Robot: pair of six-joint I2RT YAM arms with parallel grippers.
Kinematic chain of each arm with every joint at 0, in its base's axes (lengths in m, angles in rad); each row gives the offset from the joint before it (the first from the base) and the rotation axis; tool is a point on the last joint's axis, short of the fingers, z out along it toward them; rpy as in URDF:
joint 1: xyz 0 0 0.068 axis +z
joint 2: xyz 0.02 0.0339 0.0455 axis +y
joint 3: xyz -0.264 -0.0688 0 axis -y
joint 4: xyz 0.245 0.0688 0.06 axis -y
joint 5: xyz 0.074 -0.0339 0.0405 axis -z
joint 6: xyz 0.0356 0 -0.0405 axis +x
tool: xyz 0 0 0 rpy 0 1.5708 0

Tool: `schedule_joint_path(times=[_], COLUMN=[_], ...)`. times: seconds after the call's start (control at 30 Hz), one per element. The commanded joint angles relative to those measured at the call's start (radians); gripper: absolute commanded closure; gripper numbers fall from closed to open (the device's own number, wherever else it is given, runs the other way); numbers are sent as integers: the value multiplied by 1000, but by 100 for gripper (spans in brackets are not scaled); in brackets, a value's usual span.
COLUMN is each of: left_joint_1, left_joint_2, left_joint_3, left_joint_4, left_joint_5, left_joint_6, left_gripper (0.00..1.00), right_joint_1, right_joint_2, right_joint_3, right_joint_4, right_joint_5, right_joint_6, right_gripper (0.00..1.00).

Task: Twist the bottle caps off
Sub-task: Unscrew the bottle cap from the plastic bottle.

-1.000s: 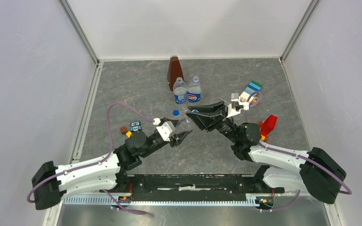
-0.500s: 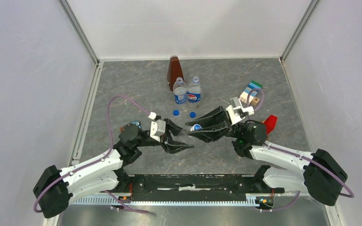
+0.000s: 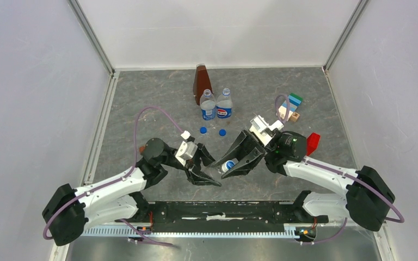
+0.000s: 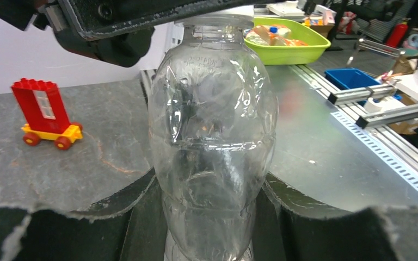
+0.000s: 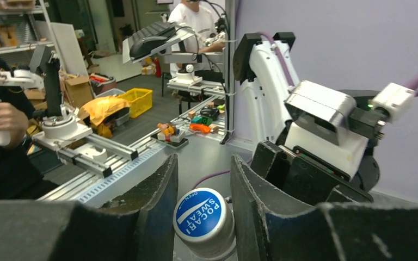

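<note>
My left gripper [image 3: 212, 169] is shut on the small clear unlabelled bottle [image 3: 216, 171], holding it off the table; in the left wrist view the bottle [image 4: 212, 125] fills the gap between the fingers [image 4: 141, 217]. Its white cap with a blue mark [image 5: 203, 217] sits between my right gripper's [image 5: 203, 179] fingers, which press on both its sides; the cap also shows in the top view [image 3: 228, 164]. Two labelled bottles [image 3: 208, 109] [image 3: 224, 107] stand at the back without caps. Two blue caps [image 3: 203, 130] [image 3: 222, 131] lie in front of them.
A brown pyramid-shaped object [image 3: 201, 81] stands behind the labelled bottles. A red toy block on wheels [image 3: 311, 142] is beside the right arm and shows in the left wrist view [image 4: 46, 114]. A blue, green and white block stack [image 3: 291, 105] is at the back right.
Both grippers have come nearer to the front edge with the small bottle between them. The right gripper has turned and settled around the bottle's cap.
</note>
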Motion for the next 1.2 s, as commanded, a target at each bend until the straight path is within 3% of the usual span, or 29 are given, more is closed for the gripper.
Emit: schedule_joint_path(times=[0.0,0.23,0.33,0.4,0.5,0.53,0.6,0.7,0.73,1.0,1.13,1.17], left_joint_1=[27,25,28,29,-4,-19,-31,-54,-69,-229,-268,-275], left_joint_2=[37,137,142,83,-52,-85,-131,-179,-185,-131,-109,-104], left_joint_3=[76,104,92,70,98,100,79,34,30,28,17,17], left_joint_4=[99,328,399,247,-282,-353,-379,-336,-337,-279,-217,-214], left_joint_5=[54,168,138,33,-253,-356,-488,-634,-670,-1024,-1110,-1123], left_joint_6=[-52,-206,-261,-121,201,266,289,289,289,391,403,406], left_gripper=[98,98,98,98,98,98,98,98,98,98,98,98], right_joint_1=[35,85,87,67,-10,-32,-66,-62,-59,-31,-2,-2], right_joint_2=[-8,-66,-53,-41,-67,-90,-148,-259,-284,-315,-288,-280], right_joint_3=[28,9,19,34,-10,-35,-79,-109,-117,-177,-190,-193], right_joint_4=[461,460,460,460,442,393,174,-301,-361,-412,-390,-376], right_joint_5=[-226,-283,-262,-196,-59,-22,84,286,354,636,734,742], right_joint_6=[137,90,114,160,155,112,-51,-397,-450,-499,-504,-496], right_gripper=[100,100,97,55,40,38,37,36,37,39,41,46])
